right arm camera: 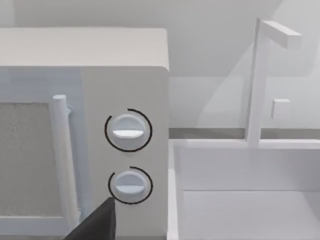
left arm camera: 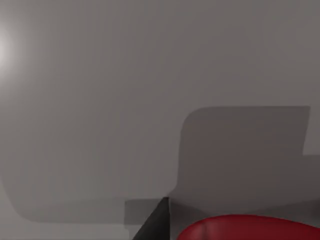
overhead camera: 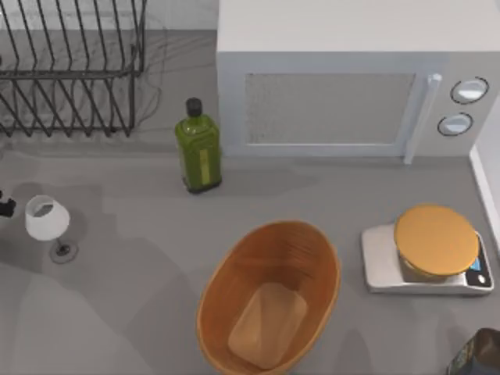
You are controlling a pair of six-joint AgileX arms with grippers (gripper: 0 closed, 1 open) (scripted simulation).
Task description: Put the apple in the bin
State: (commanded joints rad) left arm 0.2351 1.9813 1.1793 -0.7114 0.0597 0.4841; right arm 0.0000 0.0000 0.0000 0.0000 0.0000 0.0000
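Red glossy apple (left arm camera: 250,229) right under left wrist camera, left of bin (overhead camera: 269,305); grip state unclear. Probably light, firm, slippery: pinch across its widest middle.

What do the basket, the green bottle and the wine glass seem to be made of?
The basket looks like wood with a matte finish: orange-brown, ribbed sloping walls, lighter flat bottom. The green bottle looks like glass or glossy plastic: its body is tinted green and see-through, under a black cap; which of the two stays open. The wine glass seems glass: pale translucent bowl on a thin stem.
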